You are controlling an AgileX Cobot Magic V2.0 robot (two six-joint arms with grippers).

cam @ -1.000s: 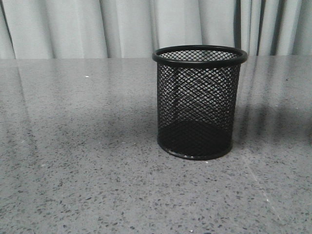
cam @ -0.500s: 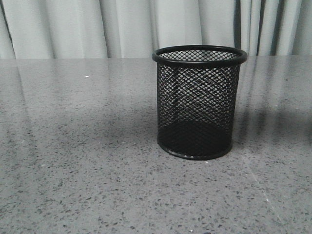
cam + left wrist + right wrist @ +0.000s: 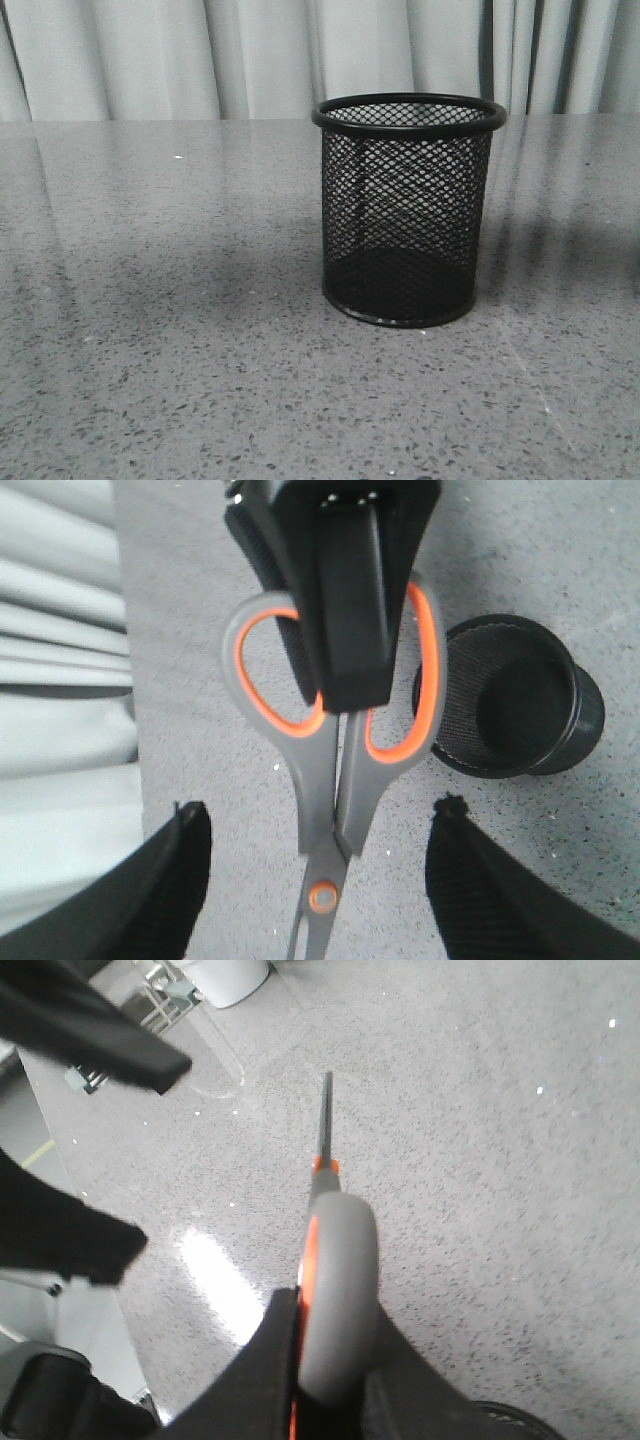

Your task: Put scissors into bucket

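Observation:
The bucket [image 3: 408, 210], a black wire-mesh cup, stands upright on the grey table and looks empty; neither arm shows in the front view. In the left wrist view the scissors [image 3: 330, 780] hang above the table beside the bucket [image 3: 510, 695], handles held by my right gripper [image 3: 340, 590]. My left gripper [image 3: 322, 808] is open, its fingers [image 3: 170, 880] wide apart on either side of the blades and not touching them. In the right wrist view my right gripper [image 3: 330, 1360] is shut on the grey handle of the scissors [image 3: 338, 1250], blades pointing away.
The grey speckled table [image 3: 160, 330] runs back to a pale curtain [image 3: 200, 50]. In the right wrist view the left gripper's black fingers [image 3: 90, 1035] show beyond the scissors, and the bucket rim [image 3: 510, 1422] peeks in at the lower edge.

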